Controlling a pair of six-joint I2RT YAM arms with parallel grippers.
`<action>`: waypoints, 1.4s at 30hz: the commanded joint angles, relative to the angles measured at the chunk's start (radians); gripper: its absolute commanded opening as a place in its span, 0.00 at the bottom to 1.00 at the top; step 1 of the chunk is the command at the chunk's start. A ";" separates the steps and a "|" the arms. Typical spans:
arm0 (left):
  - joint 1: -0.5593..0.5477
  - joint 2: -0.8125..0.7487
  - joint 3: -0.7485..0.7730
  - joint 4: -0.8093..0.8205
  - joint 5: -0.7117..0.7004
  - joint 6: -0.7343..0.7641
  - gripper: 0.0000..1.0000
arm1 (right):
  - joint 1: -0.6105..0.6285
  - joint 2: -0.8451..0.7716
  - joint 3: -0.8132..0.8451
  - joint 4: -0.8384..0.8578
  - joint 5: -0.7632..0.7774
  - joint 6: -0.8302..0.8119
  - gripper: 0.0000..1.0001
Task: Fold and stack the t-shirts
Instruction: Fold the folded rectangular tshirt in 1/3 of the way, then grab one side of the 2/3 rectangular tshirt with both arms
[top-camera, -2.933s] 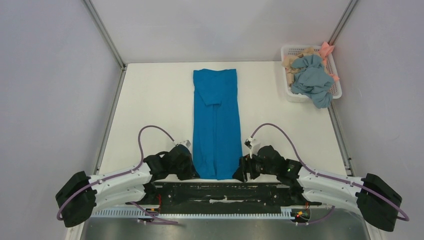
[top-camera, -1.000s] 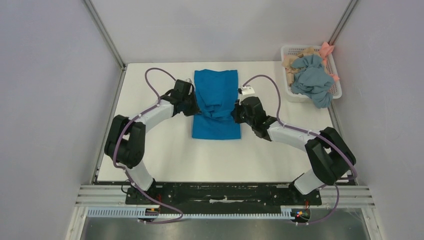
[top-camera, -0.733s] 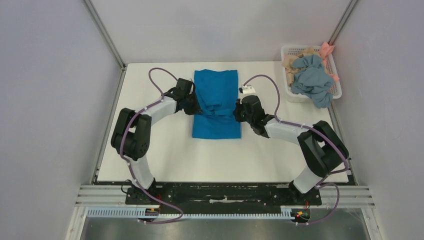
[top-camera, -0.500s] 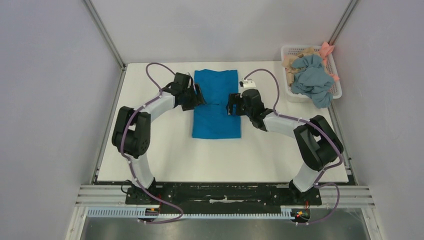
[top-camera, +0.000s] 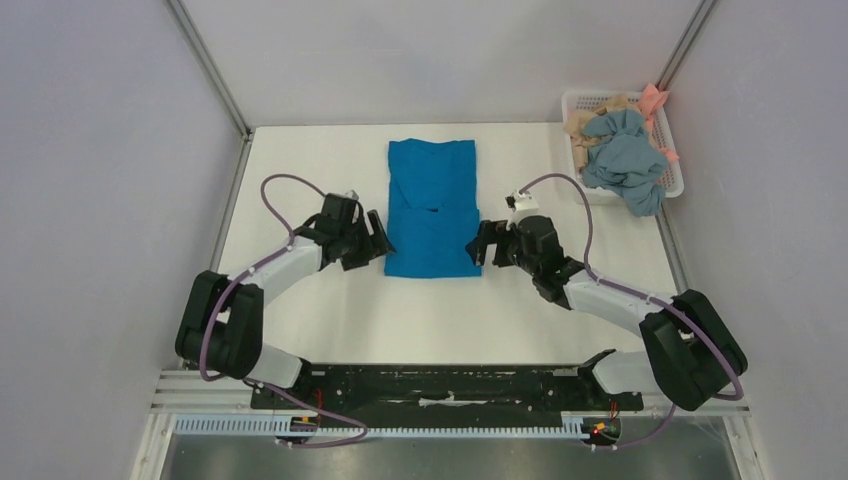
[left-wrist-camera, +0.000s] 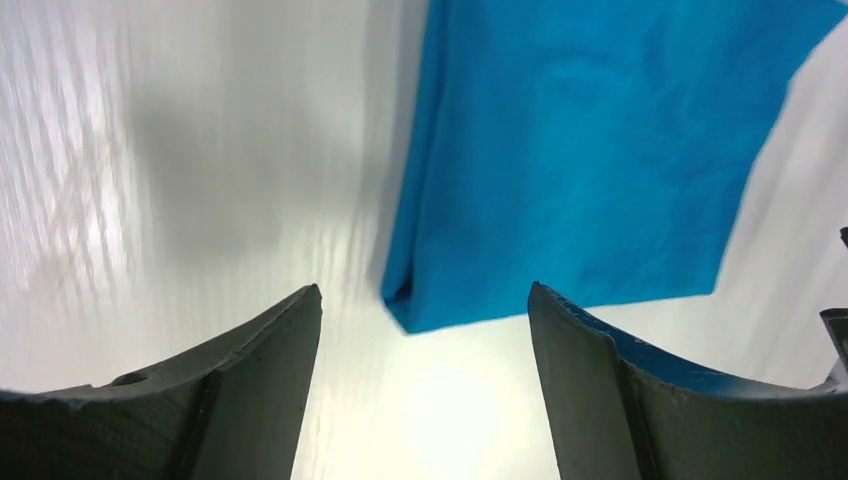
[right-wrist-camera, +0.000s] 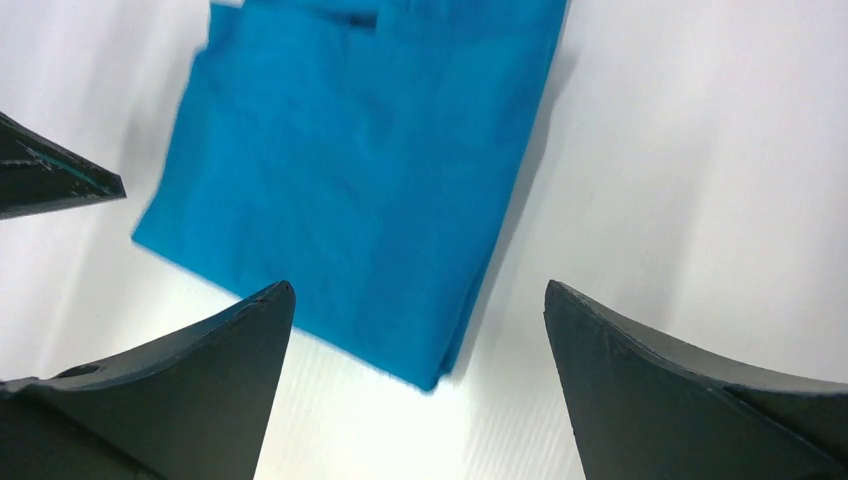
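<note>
A bright blue t-shirt (top-camera: 432, 205) lies folded in half on the white table (top-camera: 320, 170), its fold at the near edge. My left gripper (top-camera: 378, 238) hovers open just off the shirt's near left corner. My right gripper (top-camera: 480, 243) is open beside the near right corner. In the left wrist view the t-shirt (left-wrist-camera: 590, 150) fills the upper right, and its corner sits between the spread fingers of the left gripper (left-wrist-camera: 423, 290). The right wrist view has the t-shirt (right-wrist-camera: 370, 170) ahead of the right gripper (right-wrist-camera: 418, 285), whose jaws hold nothing.
A white basket (top-camera: 590, 196) stands at the far right corner, heaped with a grey-blue garment (top-camera: 625, 160), a beige one and a pink one. Grey walls close in the table on three sides. The black rail (top-camera: 440, 385) with the arm bases runs along the near edge.
Both grippers carried the shirt's near hem up over its far half, then opened and let it go. They have since drawn back to the near corners of the folded shirt.
</note>
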 joint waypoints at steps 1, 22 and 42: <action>-0.004 -0.065 -0.111 0.070 0.028 -0.076 0.81 | -0.001 -0.043 -0.098 0.062 -0.126 0.075 0.98; -0.004 0.108 -0.215 0.189 0.121 -0.136 0.04 | 0.000 -0.003 -0.160 0.067 -0.147 0.143 0.96; -0.005 0.077 -0.224 0.180 0.081 -0.140 0.02 | 0.010 0.189 -0.133 0.080 -0.178 0.134 0.16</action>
